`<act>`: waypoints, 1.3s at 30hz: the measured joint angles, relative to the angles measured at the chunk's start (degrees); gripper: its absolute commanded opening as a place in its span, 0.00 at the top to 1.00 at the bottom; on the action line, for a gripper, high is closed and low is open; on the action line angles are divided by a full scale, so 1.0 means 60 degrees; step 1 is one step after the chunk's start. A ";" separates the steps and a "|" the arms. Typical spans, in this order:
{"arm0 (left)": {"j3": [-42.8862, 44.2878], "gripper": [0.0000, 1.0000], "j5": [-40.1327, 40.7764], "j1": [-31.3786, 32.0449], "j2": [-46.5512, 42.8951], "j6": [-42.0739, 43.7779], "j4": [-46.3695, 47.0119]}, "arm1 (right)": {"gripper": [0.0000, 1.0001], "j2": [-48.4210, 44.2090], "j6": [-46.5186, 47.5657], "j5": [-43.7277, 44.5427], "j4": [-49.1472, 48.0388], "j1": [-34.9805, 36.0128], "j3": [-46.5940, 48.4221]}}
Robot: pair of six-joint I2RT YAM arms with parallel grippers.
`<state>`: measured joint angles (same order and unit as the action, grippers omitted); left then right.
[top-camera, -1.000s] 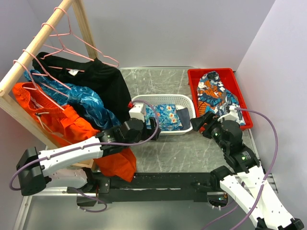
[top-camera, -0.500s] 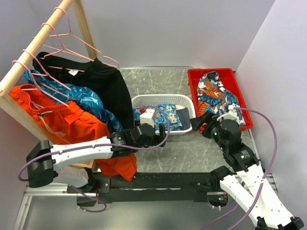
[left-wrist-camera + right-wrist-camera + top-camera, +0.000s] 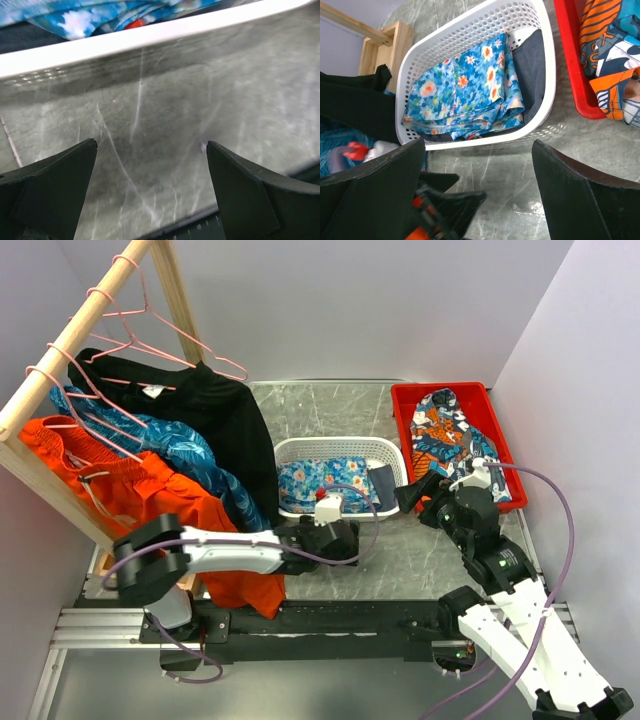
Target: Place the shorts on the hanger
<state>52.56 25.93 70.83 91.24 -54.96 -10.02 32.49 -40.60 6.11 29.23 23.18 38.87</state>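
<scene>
The shorts (image 3: pixel 455 435), patched in orange, teal, navy and white, lie bunched in the red tray (image 3: pixel 405 400); their edge (image 3: pixel 612 45) shows at the right wrist view's upper right. An empty pink wire hanger (image 3: pixel 140 335) hangs on the wooden rack pole at top left. My left gripper (image 3: pixel 345 540) is open low over the bare table in front of the white basket (image 3: pixel 340 447), with nothing between its fingers (image 3: pixel 55 185). My right gripper (image 3: pixel 412 495) is open and empty between basket and tray, well short of the shorts.
The white basket (image 3: pixel 485 137) holds a blue floral cloth (image 3: pixel 465 90) and a dark garment. Black shorts (image 3: pixel 215 410), blue leafy shorts (image 3: pixel 190 455) and orange shorts (image 3: pixel 130 490) hang on the rack (image 3: pixel 70 340) at left. The left gripper's fingers (image 3: pixel 450 200) lie below the right gripper.
My left arm has swung right and toward the near edge, from the basket's left corner to the table in front of it. The right gripper has hardly moved.
</scene>
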 measured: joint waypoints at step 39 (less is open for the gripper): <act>0.5967 0.04 0.0091 -0.5005 0.4816 0.0787 -0.1206 | 0.00 0.3155 0.0040 0.1144 -0.0200 -0.0131 0.1475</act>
<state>88.36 26.48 40.80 120.14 -50.24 -17.26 51.42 -40.36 12.97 28.03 22.39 47.72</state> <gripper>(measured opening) 0.966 0.996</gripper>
